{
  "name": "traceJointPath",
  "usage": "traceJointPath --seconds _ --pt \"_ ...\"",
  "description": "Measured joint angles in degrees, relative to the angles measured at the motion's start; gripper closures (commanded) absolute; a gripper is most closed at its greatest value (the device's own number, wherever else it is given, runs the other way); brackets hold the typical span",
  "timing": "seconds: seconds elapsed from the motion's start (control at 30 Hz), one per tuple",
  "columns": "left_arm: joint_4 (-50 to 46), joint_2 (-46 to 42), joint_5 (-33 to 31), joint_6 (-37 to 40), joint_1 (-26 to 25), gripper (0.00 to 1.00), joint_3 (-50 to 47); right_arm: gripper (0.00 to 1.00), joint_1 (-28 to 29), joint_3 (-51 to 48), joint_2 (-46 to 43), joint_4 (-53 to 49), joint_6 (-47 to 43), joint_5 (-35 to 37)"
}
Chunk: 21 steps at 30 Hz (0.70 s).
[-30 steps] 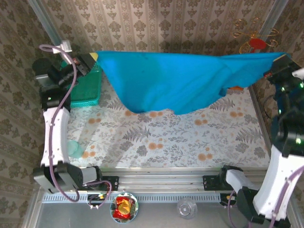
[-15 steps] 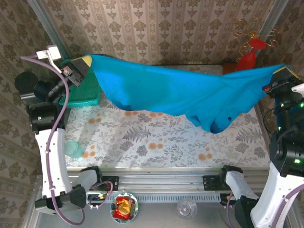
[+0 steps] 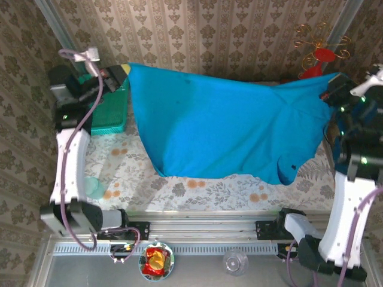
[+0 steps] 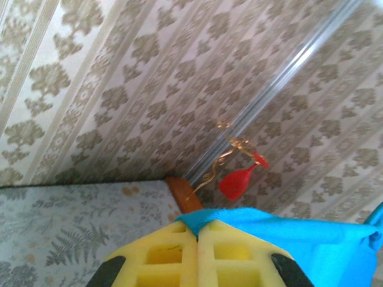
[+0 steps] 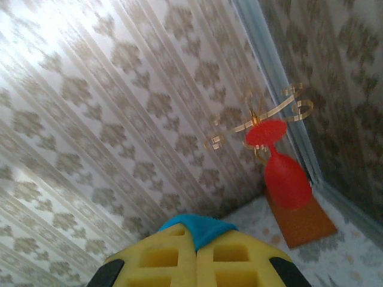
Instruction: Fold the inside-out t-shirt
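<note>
Overhead, the flower-patterned table (image 3: 239,188) lay beneath everything, and above it the plain blue-teal cloth t-shirt (image 3: 227,131) hung spread in the air like a sheet, strung between the two arms. Its lower edge sagged toward the table's near side and a sleeve drooped at the right; whether the hem touched the table could not be told. A rigid teal plastic mesh basket (image 3: 111,113) sat at the far left, just beside the shirt's raised corner. The left gripper (image 3: 122,72) pinched that corner, and its wrist view showed the yellow foam pads (image 4: 161,257) pressed together on a fold of blue cloth. The right gripper (image 3: 331,88) nipped the opposite corner the same way. A small red goblet-shaped ornament (image 3: 317,60) stood in the far right corner. The step in hand looked like spreading the shirt before any fold. The next move would be to open both grippers in the air, letting the shirt fall to the table.
</note>
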Motion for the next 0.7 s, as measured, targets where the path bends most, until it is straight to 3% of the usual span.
traceJointPath --seconds 0.2,0.37,0.57,0.7 --pt "-2.1 20.3 -3.6 5.4 -3.7 1.0 7.6 1.0 0.3 -6.7 10.1 3.3 1.2 -4.2" --pt "-5.0 33.7 -5.4 7.5 -6.3 0.99 14.8 1.0 2.6 -13.4 10.3 4.2 1.9 -6.0" --pt "-8.9 38.4 -8.4 8.4 -8.2 0.68 15.2 1.0 8.4 -23.8 6.2 4.7 2.4 -7.3" --pt "-12.0 35.1 -13.5 11.2 -8.2 0.59 9.8 1.0 12.6 -32.7 6.4 5.0 3.9 -8.2"
